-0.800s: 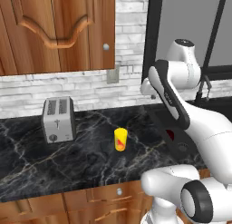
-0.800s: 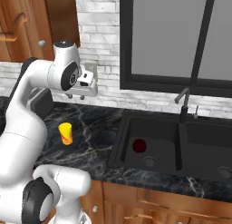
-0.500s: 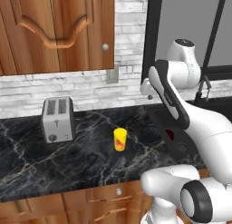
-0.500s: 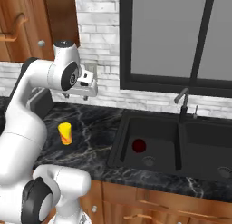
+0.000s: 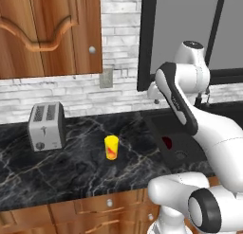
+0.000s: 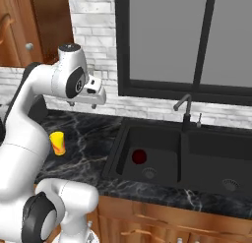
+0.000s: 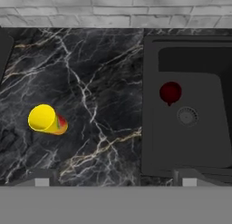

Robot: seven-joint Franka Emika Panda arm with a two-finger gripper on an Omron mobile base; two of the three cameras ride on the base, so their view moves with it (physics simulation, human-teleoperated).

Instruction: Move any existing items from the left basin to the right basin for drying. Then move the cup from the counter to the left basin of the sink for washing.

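A: Where does the gripper (image 6: 82,104) stand, and what does it hold?

B: It hangs high above the counter (image 6: 88,143), in front of the white brick wall (image 6: 98,20), left of the sink (image 6: 197,153). Its two fingertips (image 7: 41,178) appear far apart at the bottom of the hand view, with only counter and sink rim between them, so the claw is wide open and empty.

A: Where is the dark red item (image 6: 139,156)?

B: It lies on the floor of the left basin (image 6: 162,138), near the round drain (image 7: 186,115) but apart from it. Its exact shape cannot be told.

A: And the cup (image 5: 111,147)?

B: The yellow cup stands upright on the counter, between the toaster (image 5: 46,125) and the sink, well apart from both. A red mark shows on its side.

A: What of the right basin (image 6: 221,158)?

B: It lies beyond the divider, below the thin black faucet (image 6: 184,111); a round drain shows on its floor.
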